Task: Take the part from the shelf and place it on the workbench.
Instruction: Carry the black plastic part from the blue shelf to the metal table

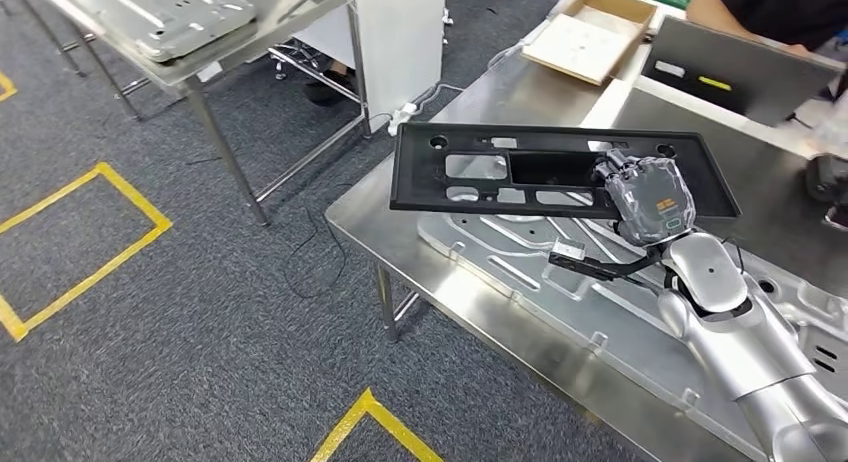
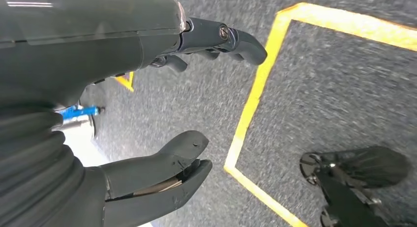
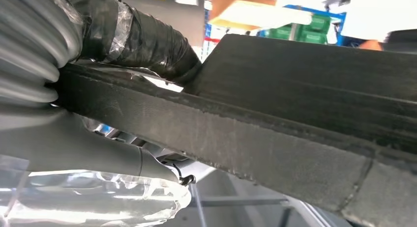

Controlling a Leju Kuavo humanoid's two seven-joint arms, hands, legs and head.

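My right hand [image 1: 648,197] grips a flat black rectangular part [image 1: 470,170] with several cut-outs, holding it near its right end. The part hangs roughly level above the steel workbench [image 1: 470,282], over a silver pressed metal panel [image 1: 520,267] lying there. Up close in the right wrist view, the part's black edge [image 3: 275,133] runs across the picture with my right hand [image 3: 98,138] clamped around it. My left hand [image 2: 162,114] hangs over grey carpet, thumb and fingers apart with nothing between them.
A second steel table [image 1: 200,42] with a metal panel on it stands at the far left. A cardboard box [image 1: 590,32] and a grey laptop [image 1: 735,67] sit at the workbench's back, where a person [image 1: 770,7] is. Yellow floor tape [image 1: 90,232] marks the carpet.
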